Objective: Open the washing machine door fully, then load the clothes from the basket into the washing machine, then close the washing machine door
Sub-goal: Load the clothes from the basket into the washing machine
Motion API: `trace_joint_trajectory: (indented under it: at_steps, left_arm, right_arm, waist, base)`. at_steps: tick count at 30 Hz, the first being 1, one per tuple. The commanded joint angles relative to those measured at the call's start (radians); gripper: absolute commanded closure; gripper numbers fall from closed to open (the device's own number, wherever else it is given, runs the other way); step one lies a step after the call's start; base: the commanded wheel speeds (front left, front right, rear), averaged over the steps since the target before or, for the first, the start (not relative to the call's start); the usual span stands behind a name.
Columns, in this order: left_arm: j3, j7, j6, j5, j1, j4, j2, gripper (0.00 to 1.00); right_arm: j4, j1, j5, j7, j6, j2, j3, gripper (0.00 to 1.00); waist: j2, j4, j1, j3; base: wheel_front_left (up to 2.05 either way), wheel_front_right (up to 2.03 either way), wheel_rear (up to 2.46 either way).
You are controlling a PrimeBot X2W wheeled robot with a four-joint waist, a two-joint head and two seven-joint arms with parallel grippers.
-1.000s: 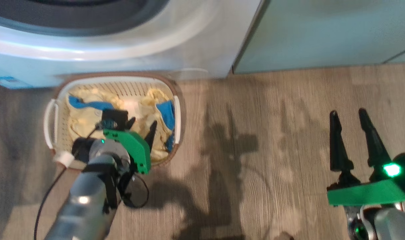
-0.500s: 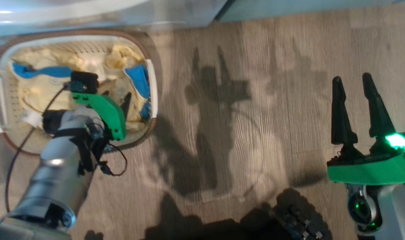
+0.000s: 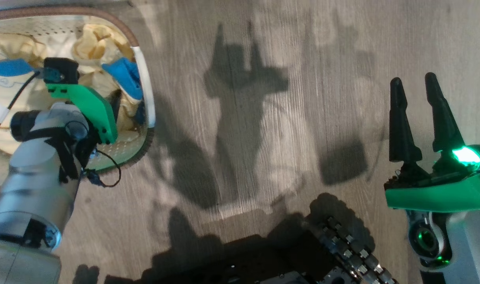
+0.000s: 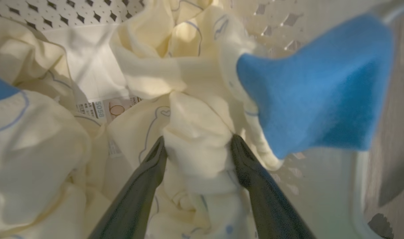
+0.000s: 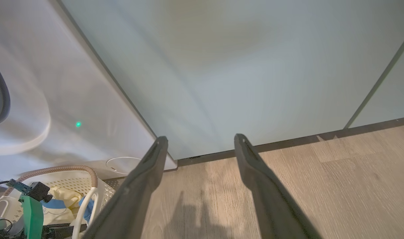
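The basket lies at the head view's upper left, holding the pale yellow clothes with blue patches. My left arm reaches down into it, its green wrist mount over the garments. In the left wrist view my left gripper is open, its fingers straddling a bunched yellow fold beside a blue patch. My right gripper hovers open and empty over the floor. The washing machine shows its white front. The washing machine door is partly in view.
A pale green cabinet stands right of the washer, behind my right gripper. The basket sits against the washer's foot. Wood floor spreads between my arms. My own dark base fills the bottom of the head view.
The head camera has tipped down, so washer and cabinet left the picture and the basket slid up and left. My left gripper has sunk deeper among the clothes. The right gripper has sunk a little.
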Motion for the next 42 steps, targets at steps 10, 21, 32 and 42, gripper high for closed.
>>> trace_joint_trajectory:
  at_steps: [10,21,32,42]
  left_arm:
    - [-0.035,0.011,-0.001,-0.033,-0.022,0.055,0.046,1.0]
    - [-0.076,-0.131,-0.001,-0.013,-0.017,0.076,0.023,1.0]
    - [-0.103,-0.284,0.025,0.013,0.007,0.057,-0.01,1.0]
    - [-0.051,-0.308,0.109,0.041,0.117,-0.195,-0.011,1.0]
  right_arm:
    - [-0.027,0.014,0.029,-0.007,0.004,-0.007,0.027,0.0]
    - [-0.012,0.024,-0.025,-0.007,0.004,-0.007,-0.01,0.0]
    - [0.004,0.05,-0.087,-0.007,0.004,-0.007,-0.055,0.0]
    - [0.016,0.096,-0.139,-0.007,0.004,-0.007,-0.08,0.0]
  waist:
    - [0.0,-0.034,-0.0001,0.017]
    - [0.0,0.029,-0.0001,-0.035]
    - [0.0,0.101,-0.0001,-0.138]
    - [0.0,0.169,-0.0001,-0.269]
  base:
    - [0.0,0.0,0.0]
    - [0.0,0.0,0.0]
    - [0.0,0.0,0.0]
    - [0.0,0.0,0.0]
